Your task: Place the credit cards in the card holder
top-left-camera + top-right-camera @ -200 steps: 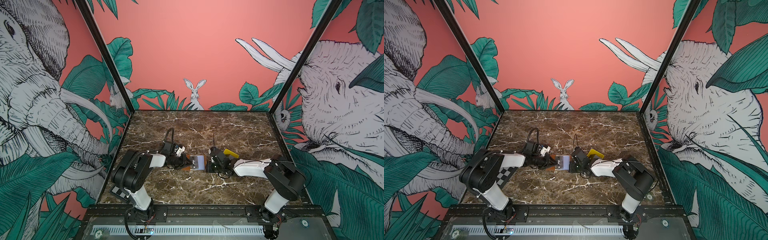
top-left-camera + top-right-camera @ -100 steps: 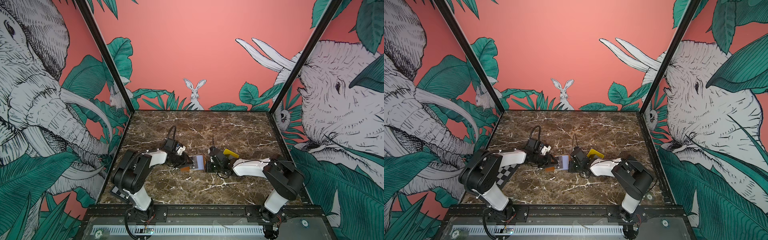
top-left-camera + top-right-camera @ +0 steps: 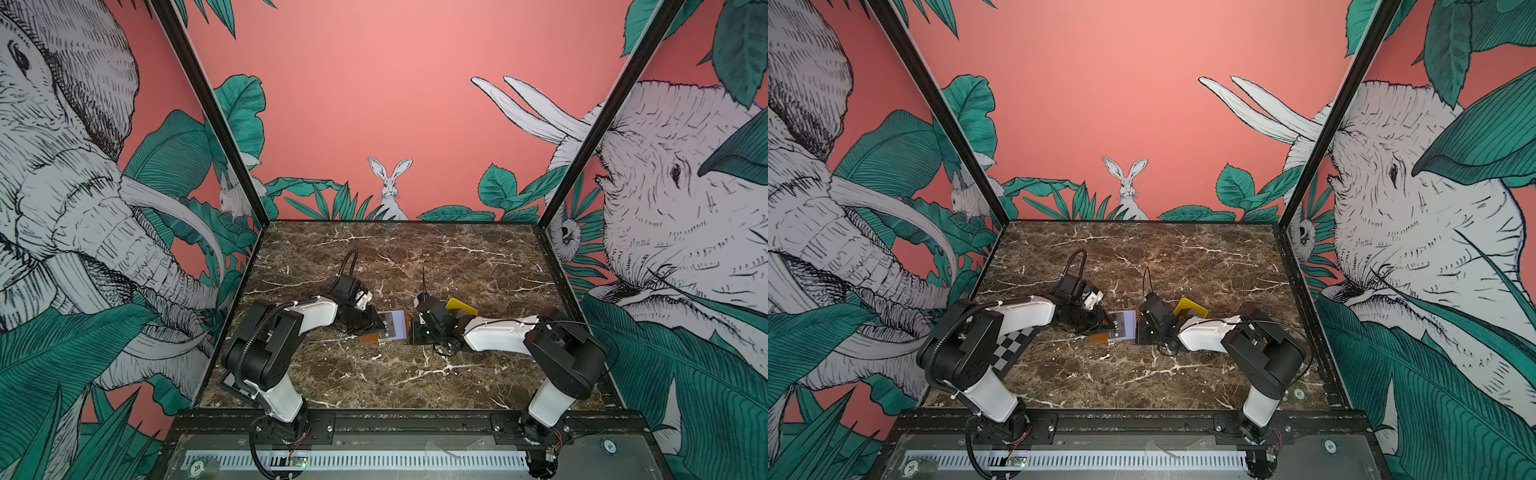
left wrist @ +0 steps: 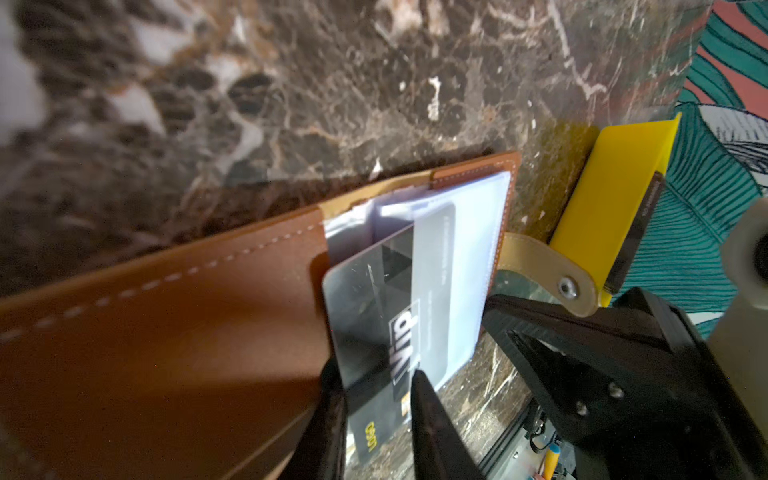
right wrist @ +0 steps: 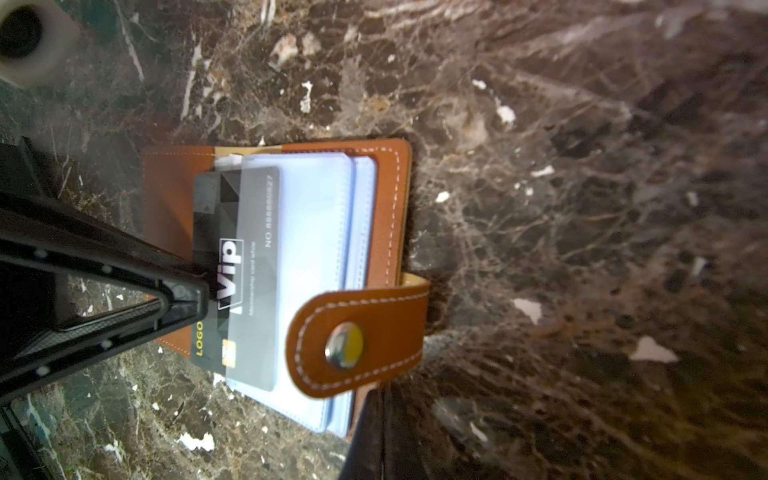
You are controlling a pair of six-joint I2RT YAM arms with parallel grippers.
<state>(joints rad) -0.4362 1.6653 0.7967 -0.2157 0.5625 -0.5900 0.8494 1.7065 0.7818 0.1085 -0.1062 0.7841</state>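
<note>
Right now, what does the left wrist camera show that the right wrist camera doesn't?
Only left wrist: the yellow tray holding a dark stack, and the right gripper beside the holder. Only right wrist: the brown outer face of the tab, the legible number on the card, and the left gripper at that card's bare edge. Both: the open holder on the marble table, with one Vip card partly inside a clear sleeve.
</note>
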